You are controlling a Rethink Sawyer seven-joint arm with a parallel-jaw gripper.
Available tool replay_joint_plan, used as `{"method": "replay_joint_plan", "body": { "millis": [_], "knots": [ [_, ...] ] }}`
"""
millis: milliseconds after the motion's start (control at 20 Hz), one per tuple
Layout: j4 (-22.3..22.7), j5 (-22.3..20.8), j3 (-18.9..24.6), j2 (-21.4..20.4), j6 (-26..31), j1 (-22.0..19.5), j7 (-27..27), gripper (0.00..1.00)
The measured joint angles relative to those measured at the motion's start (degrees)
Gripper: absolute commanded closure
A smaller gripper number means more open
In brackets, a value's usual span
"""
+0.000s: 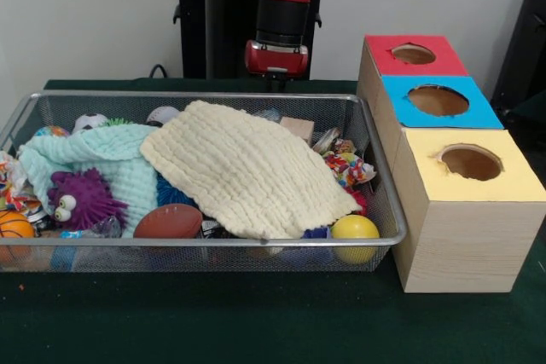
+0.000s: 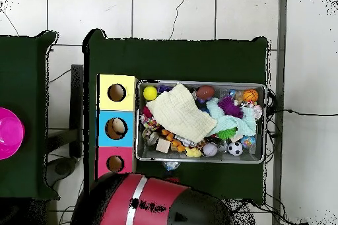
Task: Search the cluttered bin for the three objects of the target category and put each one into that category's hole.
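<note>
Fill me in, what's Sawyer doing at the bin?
A clear plastic item shows at the gripper, but the fingers are hidden, so I cannot tell whether they are open or closed on it. The arm hangs behind the wire bin, clear of its contents. A cream cloth and a mint cloth cover much of the toy clutter. The three-hole box (red, blue, yellow) sits beside the bin; something pale shows in the blue hole.

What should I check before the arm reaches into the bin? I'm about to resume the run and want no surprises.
1. Gripper clear of the wire bin: ok, the arm sits behind its far rim.
2. Gripper open: cannot tell, fingers hidden.
3. Contents exposed: not ok, the cream cloth and mint cloth cover much of the clutter.
4. Holes unobstructed: ok for the yellow box and red box; the blue box seems to hold something.
5. Loose balls reachable: ok, the yellow ball lies uncovered near the boxes.
</note>
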Motion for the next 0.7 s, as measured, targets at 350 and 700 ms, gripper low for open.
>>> {"method": "replay_joint_plan", "body": {
  "millis": [350,700],
  "knots": [
    [0.3,2.5,0.6,-1.6,4.1,0.7,0.0,1.0],
    [0.2,5.2,1.6,-4.0,12.2,0.8,0.0,1.0]
  ]
}}
